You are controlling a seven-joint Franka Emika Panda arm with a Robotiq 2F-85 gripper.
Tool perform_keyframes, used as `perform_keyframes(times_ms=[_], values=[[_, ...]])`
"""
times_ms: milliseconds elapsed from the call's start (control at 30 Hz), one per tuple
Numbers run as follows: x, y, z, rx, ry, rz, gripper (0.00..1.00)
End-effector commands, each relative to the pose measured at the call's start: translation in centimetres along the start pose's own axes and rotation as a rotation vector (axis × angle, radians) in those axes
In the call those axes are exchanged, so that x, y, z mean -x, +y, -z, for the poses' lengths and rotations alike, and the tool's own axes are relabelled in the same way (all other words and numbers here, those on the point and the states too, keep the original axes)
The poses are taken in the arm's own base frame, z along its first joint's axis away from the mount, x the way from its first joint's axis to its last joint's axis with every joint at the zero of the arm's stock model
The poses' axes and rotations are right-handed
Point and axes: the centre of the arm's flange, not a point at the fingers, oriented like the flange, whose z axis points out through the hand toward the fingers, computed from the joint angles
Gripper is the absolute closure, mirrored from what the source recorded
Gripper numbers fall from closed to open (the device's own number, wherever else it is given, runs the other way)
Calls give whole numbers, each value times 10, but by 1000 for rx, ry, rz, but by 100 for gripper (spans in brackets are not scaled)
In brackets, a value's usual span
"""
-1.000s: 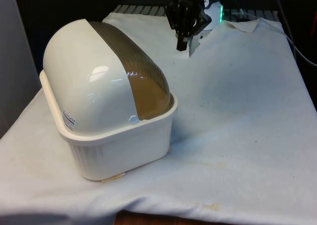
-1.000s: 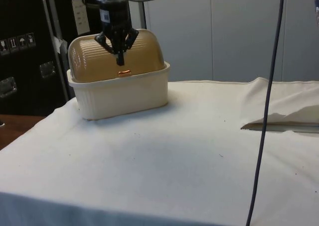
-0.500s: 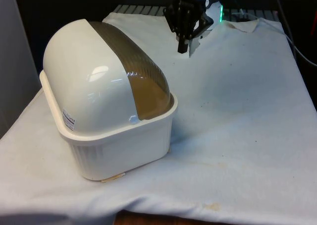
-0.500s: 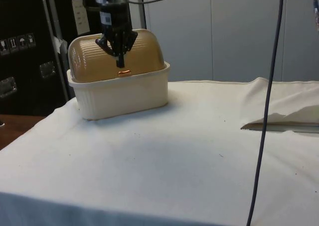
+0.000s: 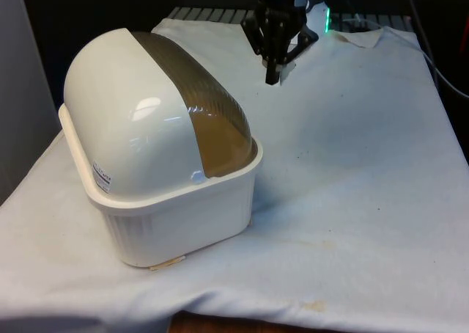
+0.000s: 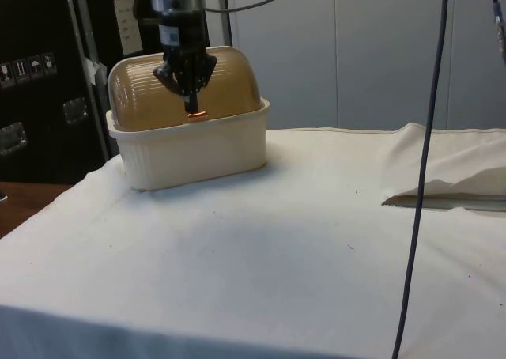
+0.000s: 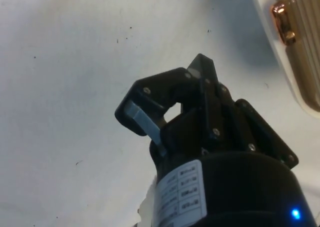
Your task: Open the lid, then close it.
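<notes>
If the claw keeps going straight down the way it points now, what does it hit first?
Most likely the white cloth. The claw points down and hangs off the bread box; in the wrist view the copper handle sits off to one side. Depth is uncertain.

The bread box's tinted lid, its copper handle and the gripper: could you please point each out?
lid point(image 5: 198, 105): front view, ribbed brown curve.
handle point(image 7: 282, 22): wrist view, its shiny knob.
gripper point(image 5: 272, 76): front view, fingertips.

White cloth point(image 5: 352, 201) over the table, rumpled far edge, dark cable point(image 6: 419, 177) hanging in the side view
</notes>
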Motion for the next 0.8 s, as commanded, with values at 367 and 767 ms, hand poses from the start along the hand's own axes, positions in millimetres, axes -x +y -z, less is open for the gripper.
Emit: perform_keyframes(times_ms=[367,767], values=[[1,-1,-5,-30,-12,91,100],[0,1,-6,-27,-16,115,100]])
